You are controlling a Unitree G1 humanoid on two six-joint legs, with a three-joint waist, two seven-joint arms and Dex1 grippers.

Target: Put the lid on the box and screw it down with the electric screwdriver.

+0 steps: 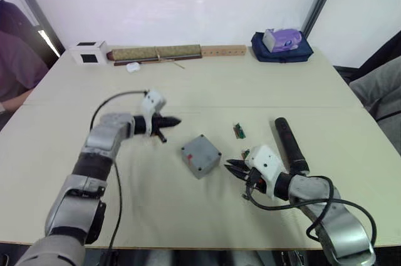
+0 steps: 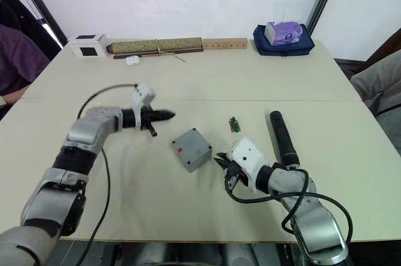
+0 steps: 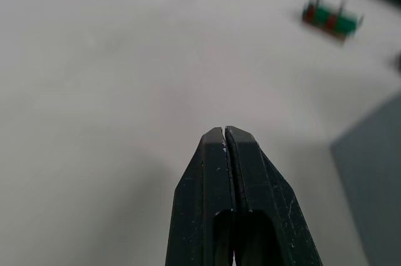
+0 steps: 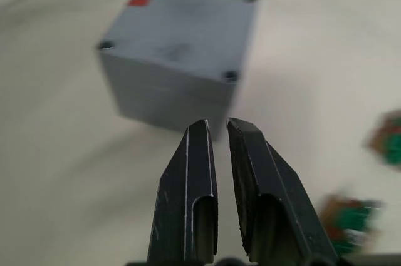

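A wide beige table stands before a white wall, and a person in a dark purple sleeve sits at its far left edge. At the back of the table lie a long brown wooden strip, a dark blue pouch with a purple object on it and a small white cube with a black face.

The long black cylindrical electric screwdriver lies flat on the right side, just beside the right arm. The small grey square plastic box sits in the middle of the table with the flat grey lid on top; a red mark is on the lid.

The left gripper hovers near the box on its left, clenched and empty. The right gripper is just beside the box on its right, its fingers nearly together with a thin gap, grasping nothing. Two small green circuit boards lie between the box and the screwdriver.
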